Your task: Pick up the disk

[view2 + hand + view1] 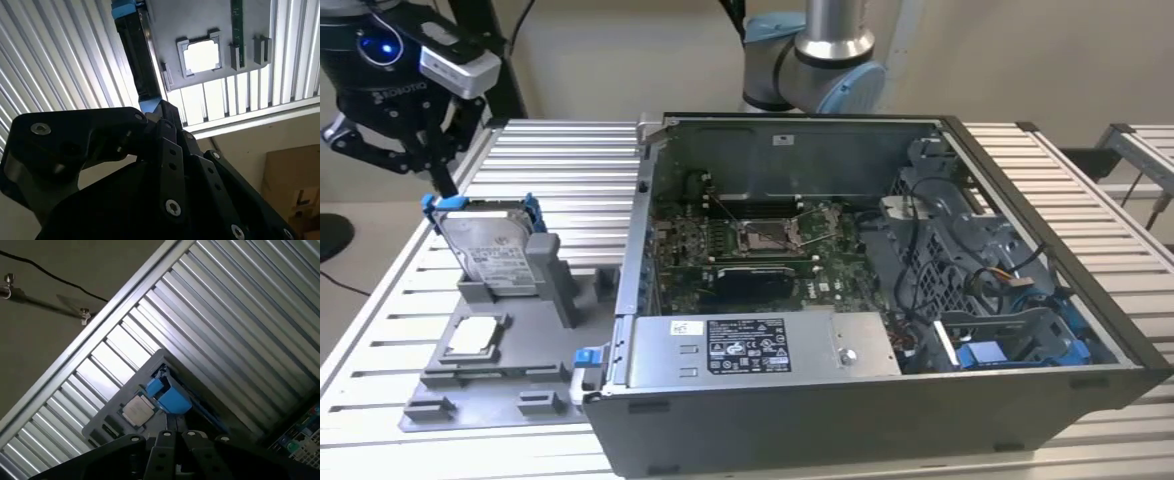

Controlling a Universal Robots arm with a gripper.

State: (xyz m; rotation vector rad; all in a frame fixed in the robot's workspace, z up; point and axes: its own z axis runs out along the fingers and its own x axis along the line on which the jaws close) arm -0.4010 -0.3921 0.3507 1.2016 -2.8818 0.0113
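Observation:
The disk (494, 245), a silver-grey drive with a white label in a blue bracket, stands on edge in a grey holder (520, 385) at the exterior view's left. My gripper (447, 185) hangs over its upper far corner with the fingers drawn together. The tips are right at the blue bracket; I cannot tell whether they touch it. In the second wrist view the disk (134, 55) runs away edge-on from the gripper (159, 117). In the first wrist view the disk's blue bracket (167, 396) lies just beyond the gripper (175, 432).
A small square silver chip (474, 335) (202, 54) (137, 410) lies flat in the holder near the disk. An open computer case (787, 145) fills the middle, with a grey power supply (761, 345) at its front. All this rests on a ribbed metal table (560, 150).

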